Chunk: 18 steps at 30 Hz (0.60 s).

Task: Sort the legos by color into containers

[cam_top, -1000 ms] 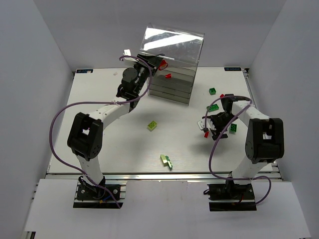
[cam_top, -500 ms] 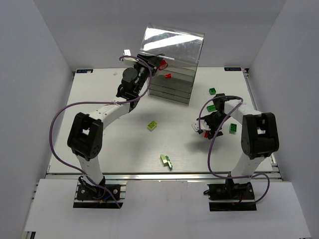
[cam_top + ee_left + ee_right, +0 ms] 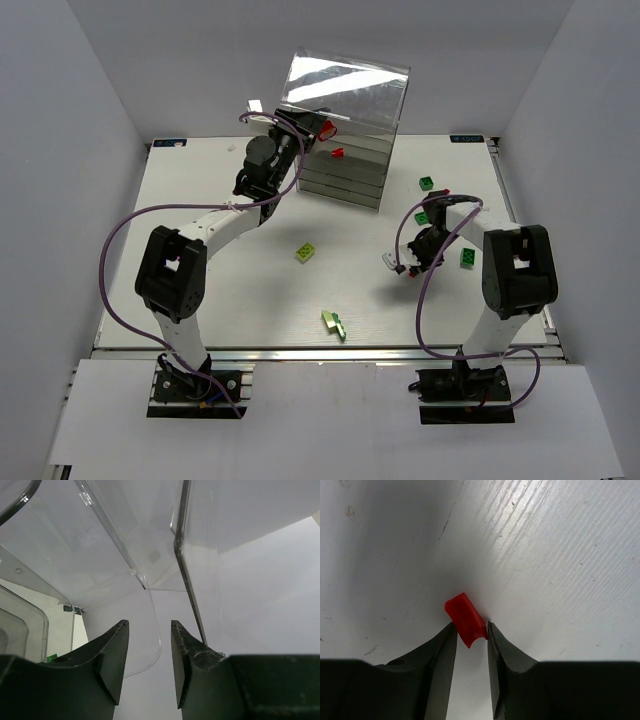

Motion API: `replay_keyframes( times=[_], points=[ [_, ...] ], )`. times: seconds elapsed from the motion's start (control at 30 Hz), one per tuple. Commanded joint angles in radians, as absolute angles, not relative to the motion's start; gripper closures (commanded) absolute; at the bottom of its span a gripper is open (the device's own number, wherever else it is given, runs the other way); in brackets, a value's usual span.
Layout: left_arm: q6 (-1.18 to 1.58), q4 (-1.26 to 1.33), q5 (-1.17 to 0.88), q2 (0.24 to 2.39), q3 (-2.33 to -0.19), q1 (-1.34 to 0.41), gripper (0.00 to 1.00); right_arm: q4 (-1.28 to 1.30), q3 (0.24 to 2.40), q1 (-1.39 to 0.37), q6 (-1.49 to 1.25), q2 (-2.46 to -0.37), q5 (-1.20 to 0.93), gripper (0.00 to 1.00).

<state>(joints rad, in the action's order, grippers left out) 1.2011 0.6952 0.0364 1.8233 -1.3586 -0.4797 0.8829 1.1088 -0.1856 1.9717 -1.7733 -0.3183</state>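
The left pincer [image 3: 148, 626] sits at the left front of the containers [image 3: 350, 95], the clear box of stacked drawers at the middle of the bench's [image 3: 200, 290] far edge. Its jaws stand a little apart with a clear plastic lip between them, and they pinch nothing. Right of the bench's middle, the right pincer [image 3: 470, 632] is clamped on a red lego [image 3: 465, 618], low over the surface. Only the fingertips catch the brick, which pokes out past them. The carry probably wants a slow, level lift, then a path toward the far edge that comes at the box from its right, well away from the left arm. The brick looks best released in the drawer where red already lies.

Counted, there is one box. There are two yellow-green legos, one [image 3: 306, 253] at the bench's middle and one [image 3: 333, 322] toward the near edge. I can make out four reds: two red pieces [image 3: 338, 153] at the box, the one gripped and one on the table just behind the right arm. Three dark green legos [image 3: 467, 258] lie toward the right edge, one partly hidden behind the right arm.
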Motion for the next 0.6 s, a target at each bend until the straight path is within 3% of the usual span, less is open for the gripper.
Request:
replay_keyframes(
  times=[0.0, 0.23, 0.4, 0.53, 0.57],
  points=[
    [1.207, 0.707, 0.031, 1.752, -1.362, -0.474, 0.5, 0.885, 1.095, -0.19, 2.416, -1.778, -0.295, 0.65],
    [1.209, 0.71, 0.031, 1.755, -1.364, -0.474, 0.5, 0.931, 1.141, -0.196, 2.306, -1.755, -0.4, 0.92],
    [1.212, 0.716, 0.032, 1.756, -1.362, -0.474, 0.5, 0.96, 1.226, -0.222, 2.051, -1.708, -0.622, 1.0],
    [1.21, 0.719, 0.034, 1.753, -1.365, -0.474, 0.5, 0.74, 1.172, -0.271, 1.714, -1.586, -0.706, 1.0],
    [1.21, 0.718, 0.034, 1.753, -1.367, -0.474, 0.5, 0.547, 1.143, -0.309, 1.511, -1.554, -0.674, 1.0]
  ],
)
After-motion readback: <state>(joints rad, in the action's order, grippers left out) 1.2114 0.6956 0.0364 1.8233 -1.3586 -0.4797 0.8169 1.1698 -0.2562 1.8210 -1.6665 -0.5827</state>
